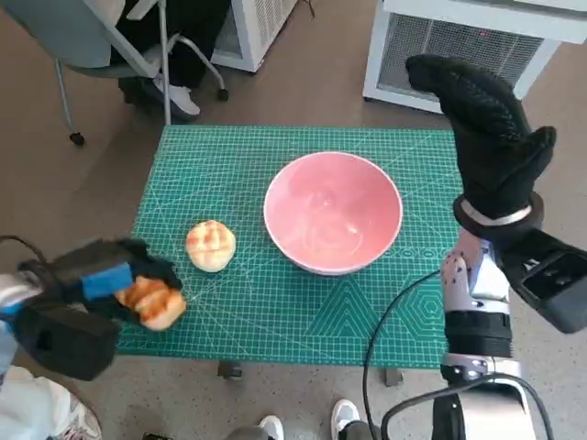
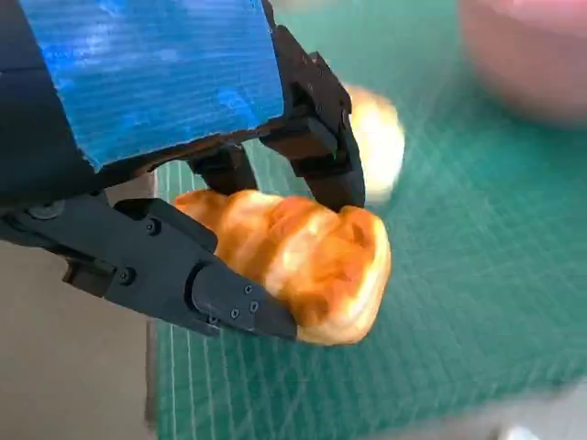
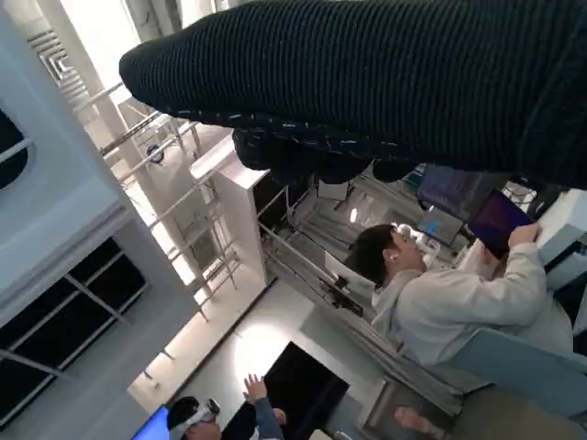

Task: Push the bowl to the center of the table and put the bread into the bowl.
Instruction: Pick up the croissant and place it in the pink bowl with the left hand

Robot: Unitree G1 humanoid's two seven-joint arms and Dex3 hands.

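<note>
The pink bowl (image 1: 333, 213) stands near the middle of the green mat (image 1: 275, 302), empty. My left hand (image 1: 101, 284) grips a golden bread piece (image 1: 153, 302) over the mat's front left corner; in the left wrist view the bread (image 2: 312, 261) sits between the black fingers (image 2: 229, 302), lifted above the mat. A second round bun (image 1: 211, 246) lies on the mat left of the bowl, blurred behind the held bread as the bun (image 2: 381, 147). My right hand (image 1: 486, 137) is raised at the mat's right edge, fingers pointing away, holding nothing.
A white unit (image 1: 459, 46) stands beyond the table at the right, a chair (image 1: 110, 46) and a person's feet at the far left. A black cable (image 1: 394, 321) crosses the front right of the mat. A seated person (image 3: 440, 293) shows in the right wrist view.
</note>
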